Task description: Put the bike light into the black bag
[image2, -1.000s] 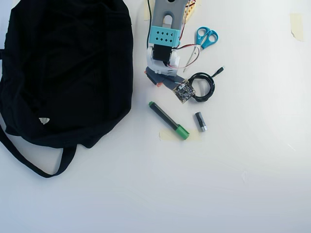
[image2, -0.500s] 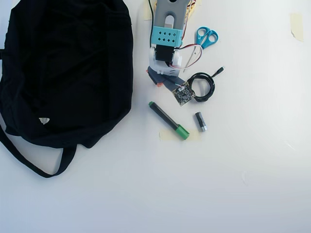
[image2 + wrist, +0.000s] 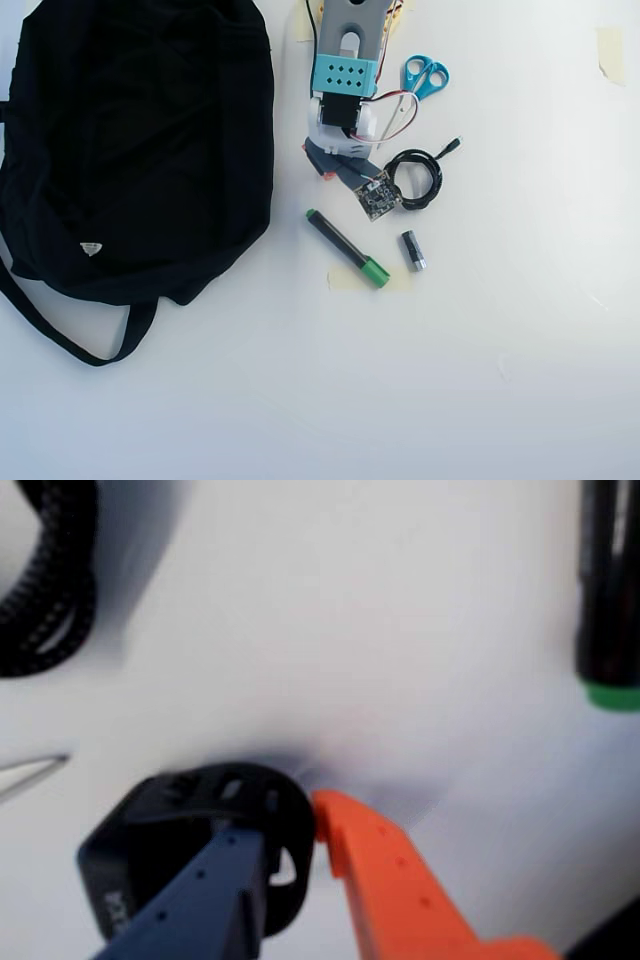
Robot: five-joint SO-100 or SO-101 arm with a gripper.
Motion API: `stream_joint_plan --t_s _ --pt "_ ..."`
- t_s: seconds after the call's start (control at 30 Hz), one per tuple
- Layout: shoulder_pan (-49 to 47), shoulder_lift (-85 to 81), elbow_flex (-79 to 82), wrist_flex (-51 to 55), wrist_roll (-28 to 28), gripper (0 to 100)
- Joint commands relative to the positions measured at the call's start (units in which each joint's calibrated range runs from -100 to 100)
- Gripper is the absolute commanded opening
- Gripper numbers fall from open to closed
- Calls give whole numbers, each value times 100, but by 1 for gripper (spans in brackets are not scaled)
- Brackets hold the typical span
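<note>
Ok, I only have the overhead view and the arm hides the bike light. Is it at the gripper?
Observer: Yes. In the wrist view the bike light lies right at the gripper.
Operator: Are the fingers on either side of the strap?
Observer: The blue finger crosses over the ring, and the tip of the orange finger sits against the ring's outer side.
Operator: Is it lifted?
Observer: It looks to be down on the white table, with its shadow tight against it. I can't tell whether the grip is closed.

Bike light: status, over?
Gripper closing around bike light strap, on table. Black bag off to the left overhead. Nothing between.
</note>
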Motion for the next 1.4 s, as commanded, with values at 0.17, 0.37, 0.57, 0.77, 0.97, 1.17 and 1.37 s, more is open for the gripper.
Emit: stream_joint_plan --t_s 0.17,0.37,0.57,0.77,0.97,1.17,1.37 --pt "-72 -187 -765 825 -41 3" --pt "-65 -187 -1070 1152 -235 3" --pt "-35 -187 -1358 1238 -235 3" --pt "-57 -262 -1609 1290 -371 3" --pt "-65 -834 -1529 1531 -581 3" --pt "10 -1357 -1546 1651 -586 2" --pt "115 -1755 -1529 1918 -806 2"
